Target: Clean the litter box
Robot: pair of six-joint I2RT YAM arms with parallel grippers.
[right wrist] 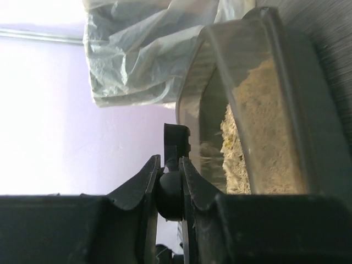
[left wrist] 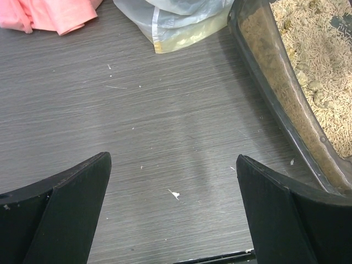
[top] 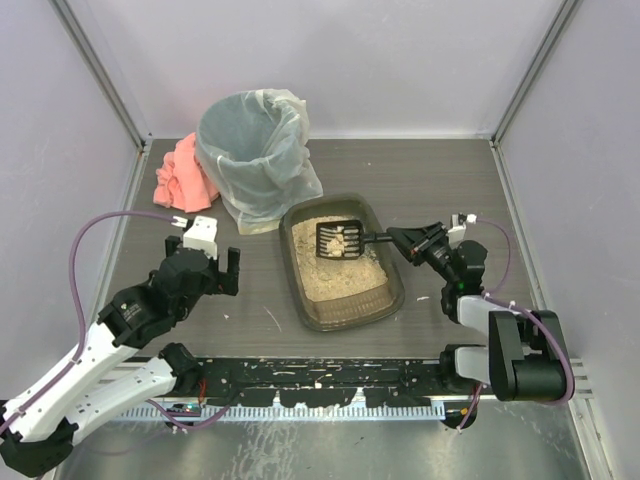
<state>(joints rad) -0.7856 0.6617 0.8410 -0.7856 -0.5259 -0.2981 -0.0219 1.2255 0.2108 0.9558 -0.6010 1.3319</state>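
The right gripper point(top: 394, 239) is clenched on the scoop point(top: 340, 240) by its handle, the loaded head low over the far half of the litter box point(top: 350, 312). The rounded handle could roll in that grip (spilling clumps) on the way to the bin point(top: 250, 150) behind-left of the box. The left gripper point(top: 203, 255) hangs spread and empty to the box's left.
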